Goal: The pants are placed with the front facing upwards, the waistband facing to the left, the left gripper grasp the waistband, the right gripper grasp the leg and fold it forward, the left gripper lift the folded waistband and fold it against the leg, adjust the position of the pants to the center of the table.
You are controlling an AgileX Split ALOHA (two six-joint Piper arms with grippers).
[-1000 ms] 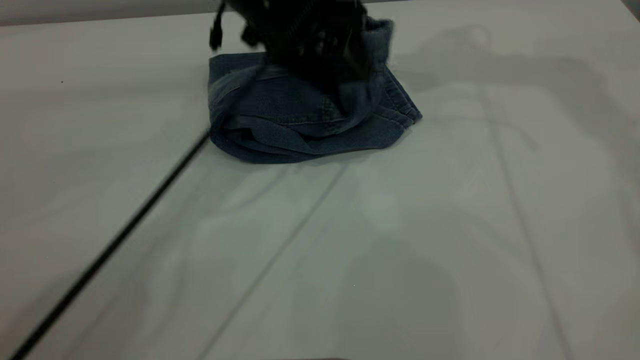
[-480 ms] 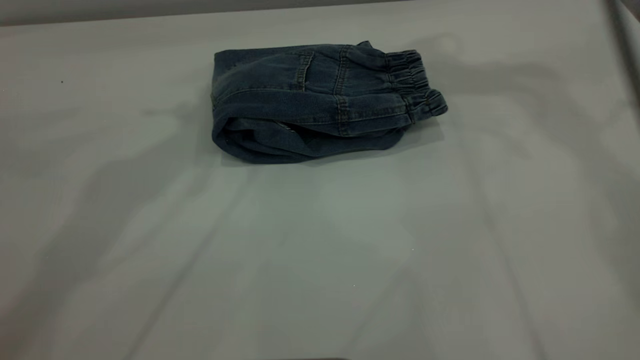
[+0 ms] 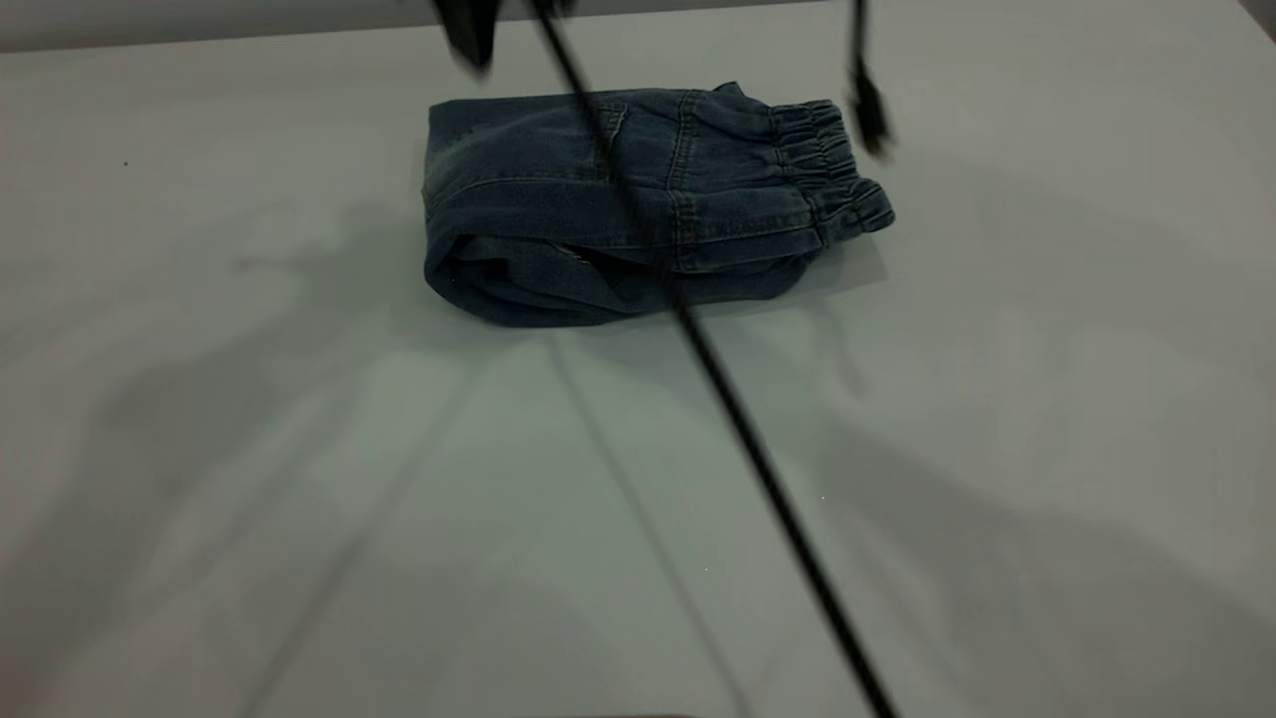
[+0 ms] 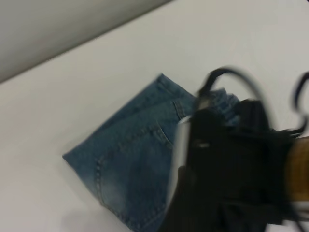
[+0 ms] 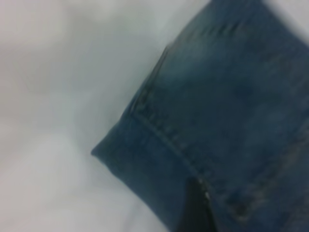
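Pants [image 3: 638, 204] are sitting folded on the far middle of the counter [image 3: 299, 449], a compact denim bundle with the waistband [image 3: 827, 165] now flopped over to the right end on top of the legs. A second ago my left arm was a dark blur right over the bundle, still swinging that band across; half a second ago the counter was bare of arms and the fold lay finished. It hasn't budged since, so I'd say the second fold is done and held.

What's new this instant: both arms are back over the cloth. A black cable [image 3: 718, 389] cuts diagonally across the exterior view, and two dark bits hang at the far edge (too smeared for me to call them).

From my left wrist, the left gripper [image 4: 231, 164] is a black mass hovering above the waistband end of the bundle. I can't tell whether its jaws are spread or pressed together. From my right wrist I only get denim seams and the fold's corner against the counter, plus a dark sliver that's probably one finger of the right gripper [image 5: 195, 210]. Can't tell the jaws there either.

My read: only the centering nudge is left, since the bundle sits far of the counter's middle.
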